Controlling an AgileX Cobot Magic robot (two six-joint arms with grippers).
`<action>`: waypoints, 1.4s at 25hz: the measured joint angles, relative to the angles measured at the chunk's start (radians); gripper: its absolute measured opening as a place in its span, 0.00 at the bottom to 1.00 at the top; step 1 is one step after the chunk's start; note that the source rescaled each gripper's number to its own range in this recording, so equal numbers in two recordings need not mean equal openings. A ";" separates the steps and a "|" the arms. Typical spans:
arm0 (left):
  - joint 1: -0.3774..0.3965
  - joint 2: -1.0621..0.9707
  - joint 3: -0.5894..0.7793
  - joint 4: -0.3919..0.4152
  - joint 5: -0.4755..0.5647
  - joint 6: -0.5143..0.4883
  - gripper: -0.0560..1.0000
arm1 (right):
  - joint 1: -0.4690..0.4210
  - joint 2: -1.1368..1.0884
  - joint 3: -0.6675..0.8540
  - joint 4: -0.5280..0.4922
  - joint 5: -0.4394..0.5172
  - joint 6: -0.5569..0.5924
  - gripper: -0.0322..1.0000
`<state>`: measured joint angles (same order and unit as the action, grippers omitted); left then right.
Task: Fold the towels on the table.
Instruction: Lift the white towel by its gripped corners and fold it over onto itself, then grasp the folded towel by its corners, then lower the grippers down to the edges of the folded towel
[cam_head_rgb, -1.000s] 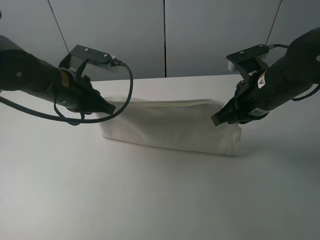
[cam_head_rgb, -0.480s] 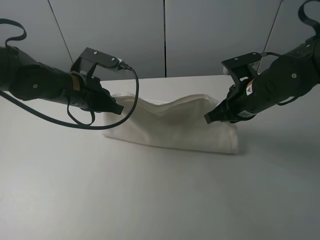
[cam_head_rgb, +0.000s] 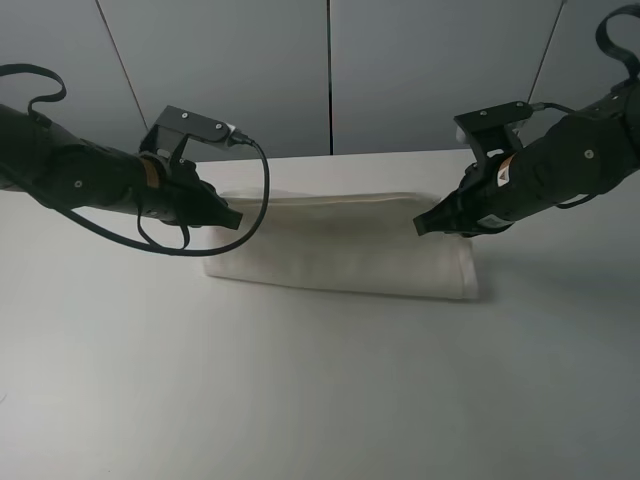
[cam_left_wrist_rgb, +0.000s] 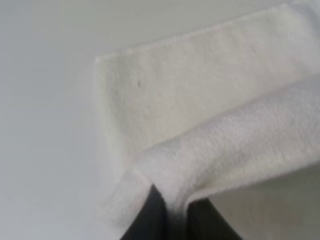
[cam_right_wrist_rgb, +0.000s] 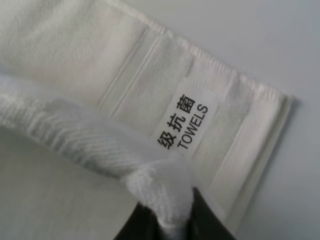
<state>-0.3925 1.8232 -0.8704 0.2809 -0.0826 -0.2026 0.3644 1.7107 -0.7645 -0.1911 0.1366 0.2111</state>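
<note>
The white terry towel (cam_head_rgb: 340, 245) lies as a long band across the middle of the white table (cam_head_rgb: 300, 400). My left gripper (cam_head_rgb: 232, 217) is shut on the towel's far left corner and holds that edge just above the lower layer (cam_left_wrist_rgb: 165, 95). My right gripper (cam_head_rgb: 424, 225) is shut on the far right corner. In the right wrist view the pinched edge (cam_right_wrist_rgb: 165, 200) hangs over the woven border band (cam_right_wrist_rgb: 150, 75) and the label (cam_right_wrist_rgb: 182, 122) printed "TOWELS". Both held corners sit low and close over the layer beneath.
Grey wall panels (cam_head_rgb: 330, 70) stand behind the table's far edge. The black cable (cam_head_rgb: 255, 200) of the left arm loops down beside the towel's left end. Bare tabletop stretches in front of the towel.
Both grippers have carried the lifted far edge of the towel down and toward the back. The raised, sagging edge now lies almost flat over the lower layer.
</note>
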 joint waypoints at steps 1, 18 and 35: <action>0.005 0.002 0.000 0.000 -0.005 0.000 0.13 | 0.000 0.008 0.000 0.000 -0.017 0.002 0.03; 0.024 0.005 -0.016 -0.015 -0.029 -0.016 0.99 | -0.030 0.029 -0.004 0.097 -0.077 0.019 0.99; 0.083 0.105 -0.473 -0.182 0.737 -0.039 0.99 | -0.030 0.066 -0.276 0.199 0.466 0.010 0.99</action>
<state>-0.3092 1.9285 -1.3437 0.0985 0.6539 -0.2420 0.3348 1.7764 -1.0409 0.0080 0.6021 0.2211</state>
